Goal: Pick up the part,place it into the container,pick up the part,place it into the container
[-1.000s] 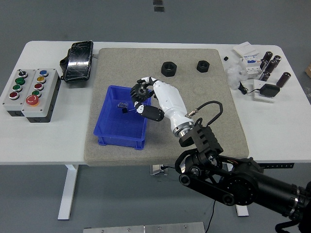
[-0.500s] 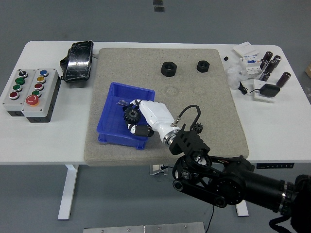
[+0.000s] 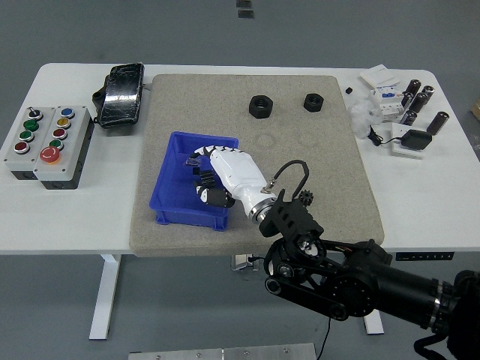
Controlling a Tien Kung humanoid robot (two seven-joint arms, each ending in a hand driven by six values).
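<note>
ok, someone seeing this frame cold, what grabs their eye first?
The white right hand reaching down into the blue bin at the mat's left-centre, on a bulky black arm that fills the lower right. Next, the two black nuts near the grey mat's far edge, and a small black gear lying on the mat just right of the wrist. The button box with coloured buttons sits at the table's left end.

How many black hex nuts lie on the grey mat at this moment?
2. One black hex nut lies at the mat's far centre; a smaller black hex nut lies right of it. The right hand may hide more in the blue bin.
</note>
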